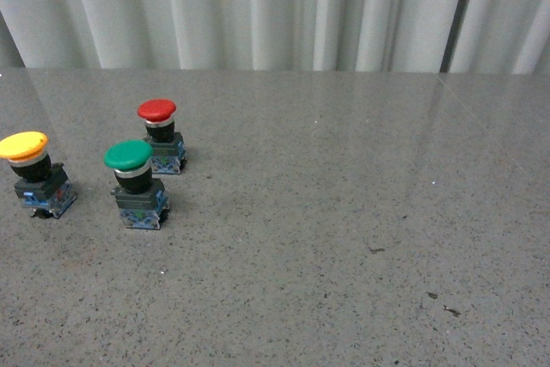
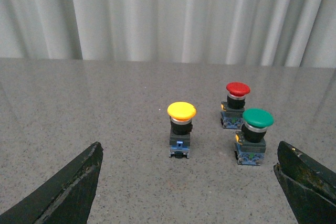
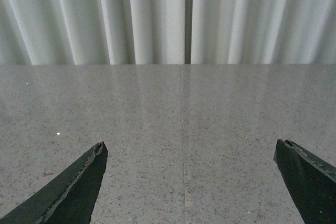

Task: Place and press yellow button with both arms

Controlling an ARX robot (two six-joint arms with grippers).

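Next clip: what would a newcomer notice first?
Three buttons stand left on the table in the front view: yellow button leftmost, green button beside it, red button behind. The open left gripper faces them; the open right gripper faces only table and curtain.

Grey speckled tabletop, white pleated curtain behind — soft, even light

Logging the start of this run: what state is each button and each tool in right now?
yellow button: upright on the table, untouched
green button: upright, untouched
red button: upright, untouched
left tool: open, empty, facing the yellow button
right tool: open, empty
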